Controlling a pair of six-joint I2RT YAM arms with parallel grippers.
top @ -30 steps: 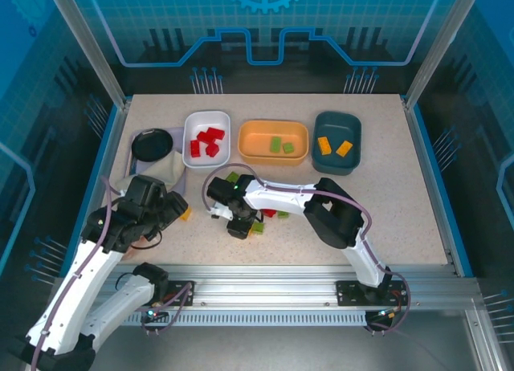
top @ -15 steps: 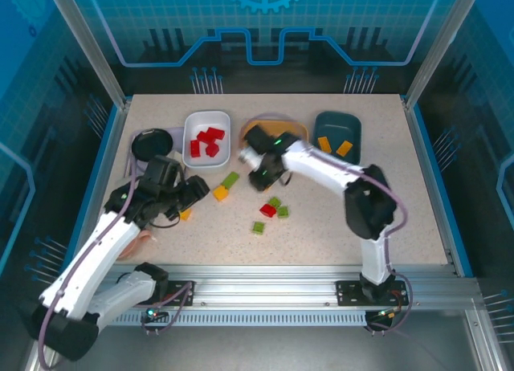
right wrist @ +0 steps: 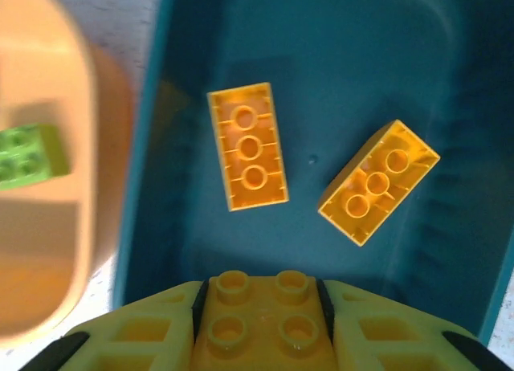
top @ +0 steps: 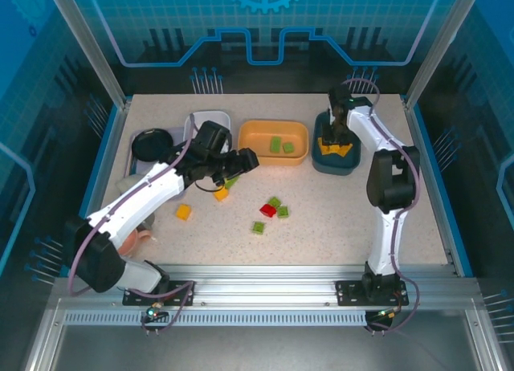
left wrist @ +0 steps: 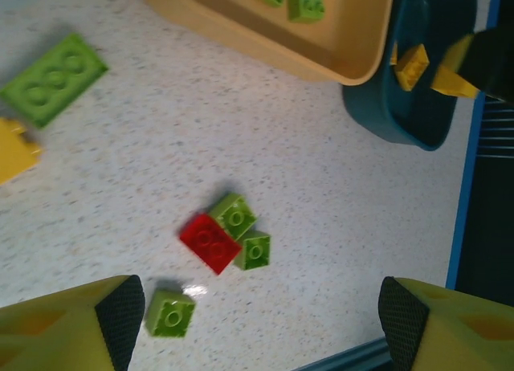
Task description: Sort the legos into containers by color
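My right gripper (top: pixel 336 136) hangs over the dark teal bowl (top: pixel 353 158), shut on a yellow-orange two-by-two brick (right wrist: pixel 261 319). Two long yellow bricks (right wrist: pixel 247 146) (right wrist: pixel 377 182) lie in that bowl. My left gripper (top: pixel 244 160) (left wrist: pixel 261 311) is open and empty above the table's middle, in front of the white bowl (top: pixel 210 116), which the arm partly hides. Below it lie a red brick (left wrist: pixel 210 242) touching two green ones (left wrist: pixel 234 214) (left wrist: pixel 255 250), and a lone green one (left wrist: pixel 170 313). The orange bowl (top: pixel 249 142) holds two green bricks (top: pixel 275 144).
A long green brick (top: pixel 231 181) and two yellow bricks (top: pixel 221 193) (top: pixel 184 213) lie loose left of centre. A black round dish (top: pixel 151 144) sits at the back left beside the white bowl. Bare tabletop stretches along the front right.
The right arm swung from the table's middle, past the orange bowl, to over the teal bowl. The left arm reached forward from the near left to the centre.
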